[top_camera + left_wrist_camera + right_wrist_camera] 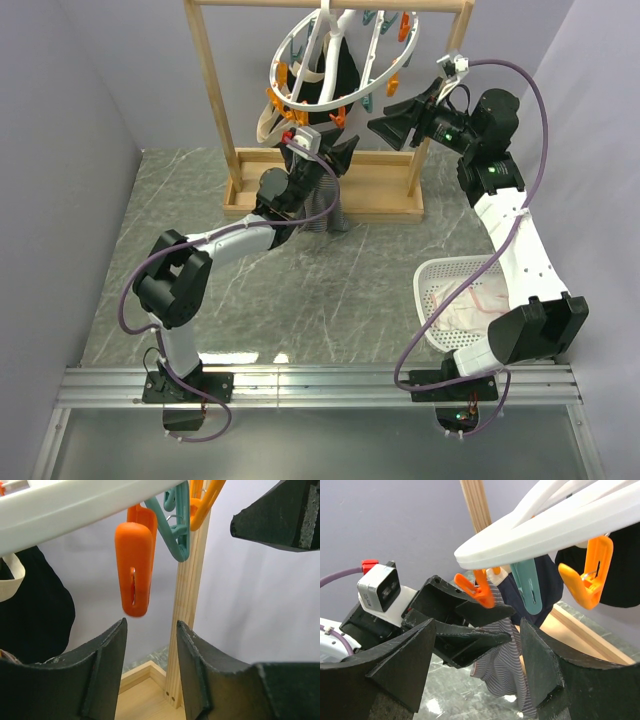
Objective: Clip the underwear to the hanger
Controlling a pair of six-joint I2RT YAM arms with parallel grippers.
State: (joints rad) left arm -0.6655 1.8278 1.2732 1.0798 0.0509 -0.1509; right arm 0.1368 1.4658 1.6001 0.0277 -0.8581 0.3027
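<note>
The white ring hanger (372, 87) with orange and teal clothespins hangs from the wooden frame. The grey striped underwear (322, 210) hangs below its near edge; in the right wrist view it (507, 667) drops from under an orange clothespin (479, 592), and the hold itself is hidden. My left gripper (338, 158) is open and empty just beside that spot, with an orange clothespin (134, 570) above its jaws (150, 632). My right gripper (387, 118) is open and empty to the right, facing the left gripper (510, 624).
The wooden frame (215, 90) stands on a base tray (250, 195) at the back. A dark garment (340, 75) hangs inside the ring. A white basket (430, 275) with pinkish-white cloth (470, 310) sits at the near right, by the right arm.
</note>
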